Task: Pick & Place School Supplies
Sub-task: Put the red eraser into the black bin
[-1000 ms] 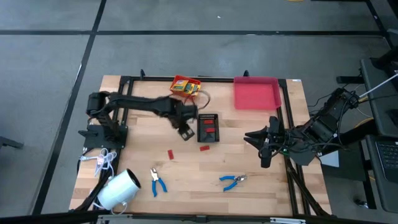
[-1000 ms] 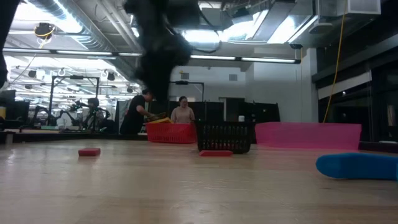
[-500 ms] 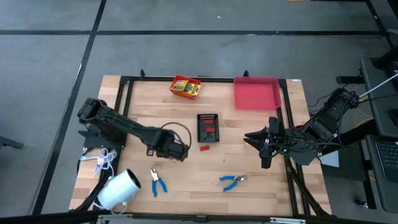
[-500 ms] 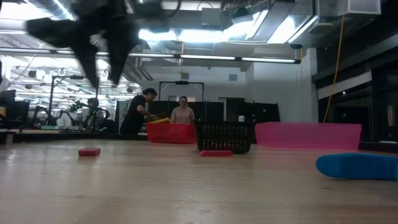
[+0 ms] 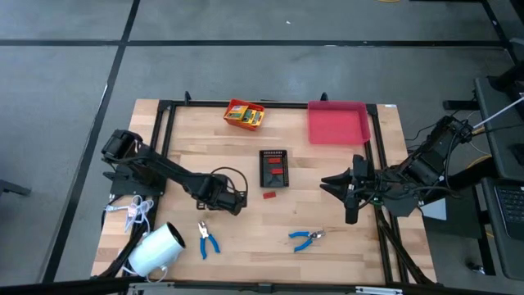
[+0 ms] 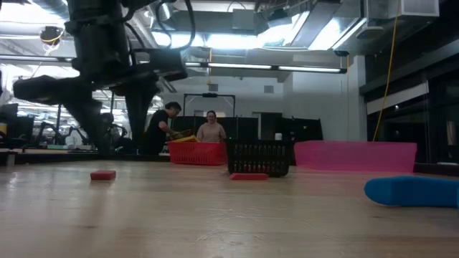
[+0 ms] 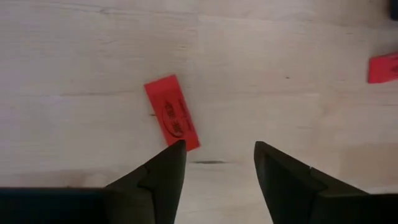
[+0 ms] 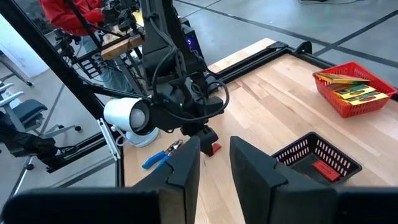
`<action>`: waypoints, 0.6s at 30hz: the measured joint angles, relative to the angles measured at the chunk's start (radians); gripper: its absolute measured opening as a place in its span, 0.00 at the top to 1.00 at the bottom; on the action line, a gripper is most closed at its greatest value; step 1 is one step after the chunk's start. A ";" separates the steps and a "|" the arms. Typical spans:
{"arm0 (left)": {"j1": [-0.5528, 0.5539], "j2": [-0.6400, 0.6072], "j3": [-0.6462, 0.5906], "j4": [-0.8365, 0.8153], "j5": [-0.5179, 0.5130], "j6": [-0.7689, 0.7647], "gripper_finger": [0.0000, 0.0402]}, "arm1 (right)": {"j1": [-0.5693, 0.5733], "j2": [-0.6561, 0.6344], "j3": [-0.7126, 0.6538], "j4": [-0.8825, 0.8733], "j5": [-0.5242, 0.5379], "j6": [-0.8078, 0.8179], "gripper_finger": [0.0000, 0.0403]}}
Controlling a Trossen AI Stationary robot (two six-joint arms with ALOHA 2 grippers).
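A wooden table (image 5: 327,221) stood in the middle of the overhead view, framed by a black rail. The left arm reached from the table's left edge toward the middle. Its left gripper (image 5: 232,199) pointed down close over a flat red piece (image 7: 172,113). The two fingers stood apart and held nothing. One finger (image 7: 163,171) overlapped the red piece's near corner in the wrist view; whether it touched could not be told. The right arm waited at the table's right edge. The right gripper (image 5: 350,197) hung there with its fingers a narrow gap apart and empty.

A big white lamp stood at the front left corner, with a white cord bundle (image 5: 139,211) just behind it. A pink tray (image 5: 336,121) sat at the back right. A red basket (image 5: 245,114) sat at the back centre, holding yellow-and-green boxes (image 8: 349,87). A black basket (image 5: 274,167) sat mid-table with red pieces (image 5: 276,168) inside. A second loose red piece (image 5: 269,194) lay just in front of that basket. One pair of blue-handled pliers (image 5: 207,238) lay beside the lamp. The other pliers (image 5: 305,238) lay near the front edge, right of centre.

Two people (image 6: 188,130) stood far behind the table in the level view.
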 joint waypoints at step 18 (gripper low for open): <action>0.001 0.000 -0.016 -0.001 0.002 0.014 0.51 | 0.000 0.000 0.000 0.000 0.038 0.018 0.77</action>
